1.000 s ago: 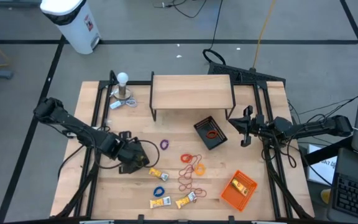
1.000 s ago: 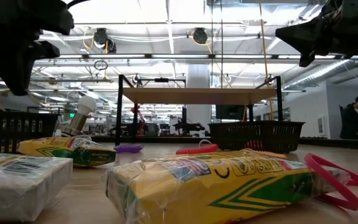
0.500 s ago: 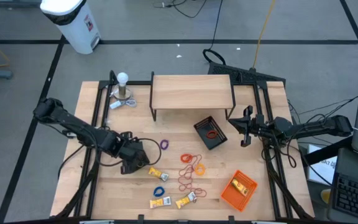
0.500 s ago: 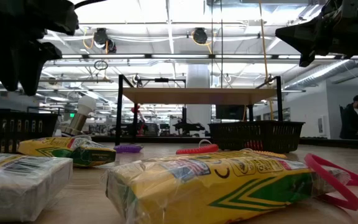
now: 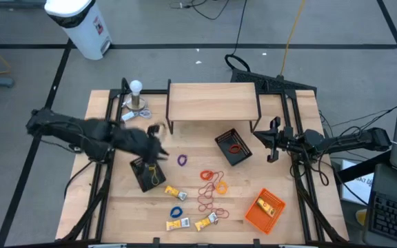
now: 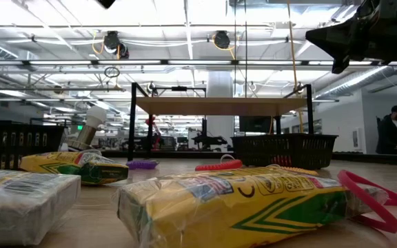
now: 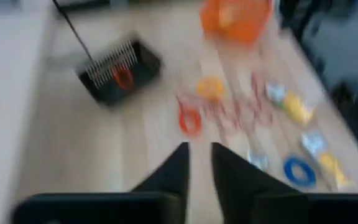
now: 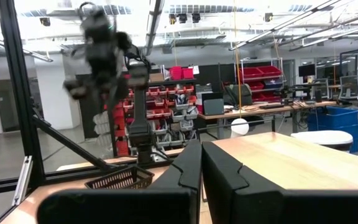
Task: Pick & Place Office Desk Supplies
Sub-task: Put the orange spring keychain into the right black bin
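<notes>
Yellow-and-white packets (image 5: 174, 192) (image 5: 178, 224) (image 5: 205, 222) lie flat on the wooden table, with a blue band (image 5: 176, 211), a purple band (image 5: 182, 160) and red and orange bands (image 5: 212, 183) beside them. A black mesh tray (image 5: 145, 174) at the left shows something yellow inside. My left gripper (image 7: 198, 155) hangs blurred above and beyond that tray (image 5: 156, 134), its fingers a narrow gap apart with nothing between them. My right gripper (image 5: 271, 141) waits shut at the table's right side.
A second black tray (image 5: 231, 146) with a red band in it sits right of centre. An orange tray (image 5: 265, 210) holding yellow items lies near the front right. A raised wooden shelf (image 5: 212, 102) spans the far side, and a lamp (image 5: 137, 96) stands at the far left.
My left gripper stood low over the left black tray, spread its fingers there, then rose quickly out of the low view and swung toward the far edge, tipping up from pointing down. The tray, hidden under it before, now shows.
</notes>
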You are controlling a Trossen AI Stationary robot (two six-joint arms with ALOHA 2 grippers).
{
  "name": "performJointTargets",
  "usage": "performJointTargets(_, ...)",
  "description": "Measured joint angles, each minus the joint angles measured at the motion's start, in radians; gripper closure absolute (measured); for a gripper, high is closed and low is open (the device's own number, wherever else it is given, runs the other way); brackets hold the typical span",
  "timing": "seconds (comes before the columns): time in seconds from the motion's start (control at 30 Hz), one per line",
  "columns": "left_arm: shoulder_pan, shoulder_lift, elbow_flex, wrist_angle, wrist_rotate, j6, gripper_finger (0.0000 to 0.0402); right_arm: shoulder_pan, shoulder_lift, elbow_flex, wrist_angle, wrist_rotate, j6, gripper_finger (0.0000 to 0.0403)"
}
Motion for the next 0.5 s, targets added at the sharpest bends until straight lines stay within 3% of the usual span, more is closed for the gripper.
performJointTargets(0.07,0.077,-0.043,0.000,0.019,0.016,0.030,0.0385,0.000,0.001,0.000,-0.001,-0.001,0.015,0.0399)
performJointTargets(0.2,0.207,-0.147,-0.002,0.055,0.006,0.022,0.0391,0.000,0.012,0.000,-0.019,-0.002,0.052,0.0399)
performJointTargets(0.33,0.255,-0.287,-0.008,0.055,0.024,0.016,0.0398,0.001,0.031,0.000,-0.023,-0.002,0.060,0.0399)
performJointTargets(0.5,0.264,-0.416,-0.141,0.164,0.042,-0.064,0.0398,0.004,0.063,0.000,0.008,0.031,0.056,0.0399)
